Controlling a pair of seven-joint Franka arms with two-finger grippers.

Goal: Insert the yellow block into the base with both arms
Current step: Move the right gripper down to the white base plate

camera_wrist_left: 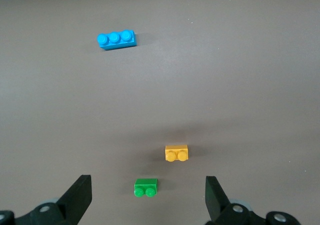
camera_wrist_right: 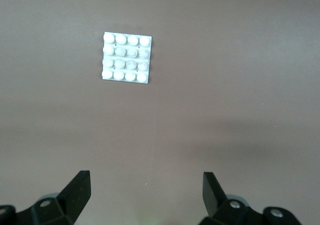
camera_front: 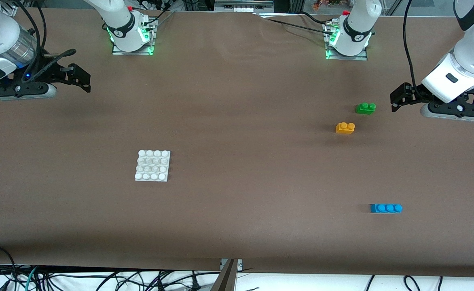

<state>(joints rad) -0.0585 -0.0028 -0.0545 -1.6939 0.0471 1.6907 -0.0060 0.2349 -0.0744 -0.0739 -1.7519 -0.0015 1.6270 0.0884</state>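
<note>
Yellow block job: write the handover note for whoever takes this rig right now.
Left gripper: open, empty, in the air at the left arm's end of the table, beside the green brick.
Right gripper: open, empty, in the air at the right arm's end of the table.
Yellow block: on the table, studs up, just nearer the front camera than the green brick, apart from it.
Base: flat on the table toward the right arm's end, studs bare.
Blue brick: nearest the front camera, not part of the job.
Done: nothing yet.
Left: grasp the yellow block, steady the base, press the block onto it.
</note>
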